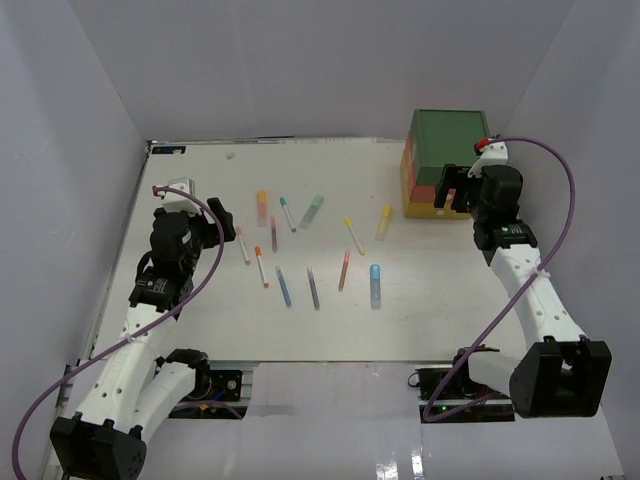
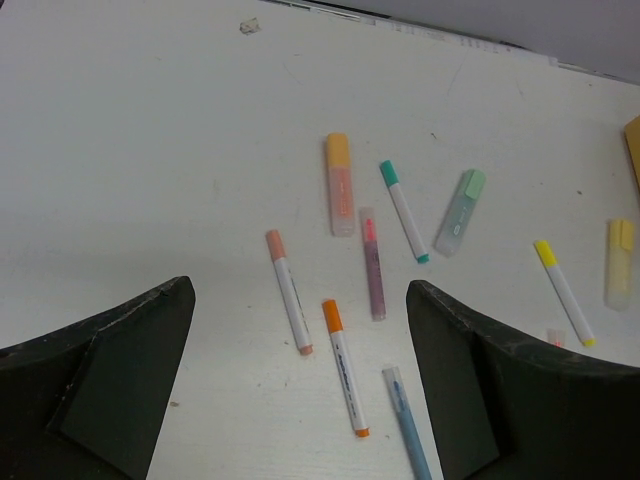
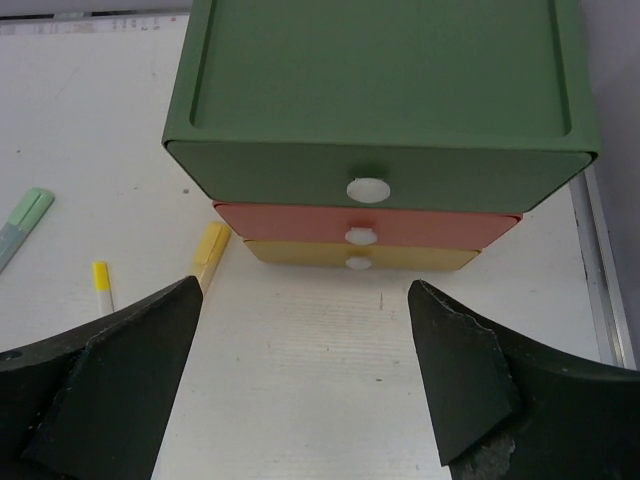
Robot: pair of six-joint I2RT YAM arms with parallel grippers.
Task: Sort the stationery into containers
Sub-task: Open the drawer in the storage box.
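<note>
Green on top, orange-red between, yellow beneath: three stacked plastic box drawers [image 3: 380,90] stood at the upper right of the top view, their white round knobs [image 3: 367,189] facing the right tool [image 3: 305,288], whose jaws stood wide apart, holding nothing. Thin pens and pastel highlighters [image 1: 313,288] lay scattered mid-frame on the white counter [image 1: 440,310]. The left tool [image 2: 300,290] hovered at centre left, jaws apart, empty.

We see a white table [image 1: 430,320], white walls [image 1: 300,60] around it, and one small scrap [image 2: 249,26] lying near its far edge.
</note>
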